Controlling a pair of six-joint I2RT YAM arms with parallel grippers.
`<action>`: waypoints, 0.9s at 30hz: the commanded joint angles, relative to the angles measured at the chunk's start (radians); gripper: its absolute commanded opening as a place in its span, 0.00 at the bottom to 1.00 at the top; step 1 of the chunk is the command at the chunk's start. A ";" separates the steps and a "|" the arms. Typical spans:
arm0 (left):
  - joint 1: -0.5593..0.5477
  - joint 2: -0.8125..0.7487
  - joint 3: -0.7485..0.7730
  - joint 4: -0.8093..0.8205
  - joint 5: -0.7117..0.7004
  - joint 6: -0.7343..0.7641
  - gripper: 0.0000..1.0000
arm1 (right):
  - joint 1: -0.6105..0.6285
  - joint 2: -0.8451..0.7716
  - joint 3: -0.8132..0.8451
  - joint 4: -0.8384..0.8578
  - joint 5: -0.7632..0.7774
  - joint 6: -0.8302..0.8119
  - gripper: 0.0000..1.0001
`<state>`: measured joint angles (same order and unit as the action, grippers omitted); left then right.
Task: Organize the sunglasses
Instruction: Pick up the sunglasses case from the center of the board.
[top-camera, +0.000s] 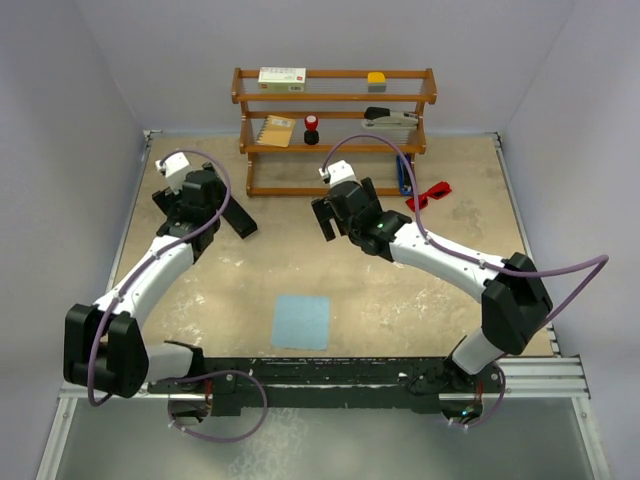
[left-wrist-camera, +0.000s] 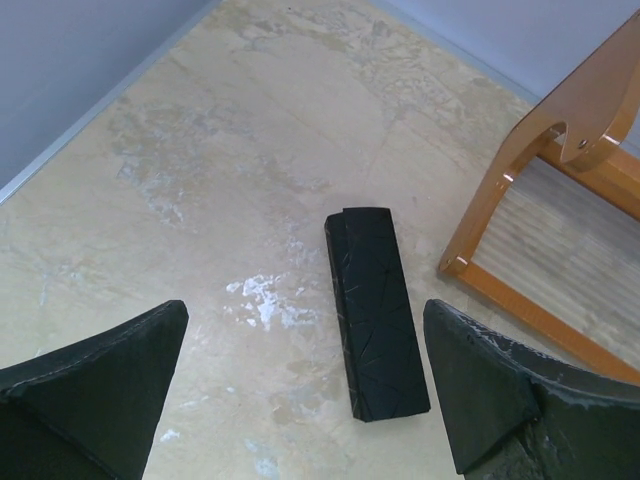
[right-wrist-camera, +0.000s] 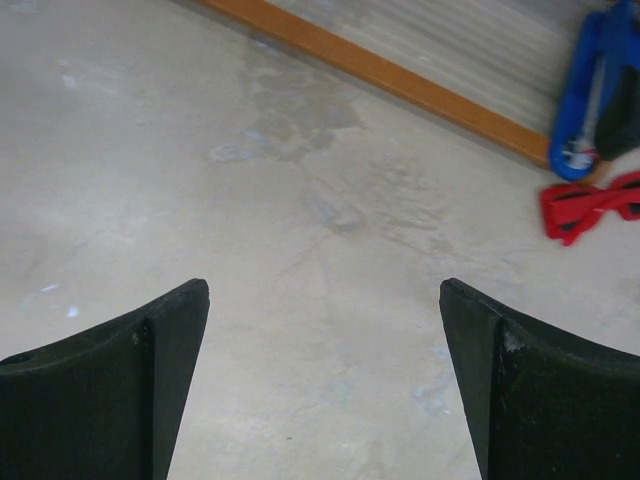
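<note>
1. Worktop of mottled beige stone pattern filled the space between pale walls.
2. A wooden shelf with several tiers stood at the far edge, carrying a white box on its top tier.
3. The left fingers hung spread wide and gripped nothing, poised over the black case.
4. The right fingers were likewise spread wide and empty, above bare worktop in front of the shelf's bottom rail.
5. A light blue square cloth lay flat near the arm bases, between the two arms.
6. The black oblong case lay closed on the worktop, just beside the shelf's left foot.
7. A blue object rested against the shelf's right foot.
8. The red sunglasses lay on the worktop just right of the shelf, beside the blue object and apart from the right fingers.
</note>
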<state>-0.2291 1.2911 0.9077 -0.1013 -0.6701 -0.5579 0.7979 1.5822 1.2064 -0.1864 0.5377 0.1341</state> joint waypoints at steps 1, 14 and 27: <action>-0.004 -0.052 -0.014 -0.016 -0.061 -0.017 0.99 | 0.001 0.022 0.043 0.051 -0.201 0.110 0.99; 0.092 -0.107 -0.036 -0.141 -0.079 -0.201 1.00 | 0.014 0.415 0.527 -0.079 -0.281 0.051 0.95; 0.146 -0.090 -0.070 -0.183 -0.015 -0.267 1.00 | 0.015 0.586 0.671 0.007 -0.610 0.021 0.93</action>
<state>-0.0967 1.2133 0.8501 -0.2893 -0.7021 -0.7959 0.8051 2.1590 1.8347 -0.2424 0.0723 0.1757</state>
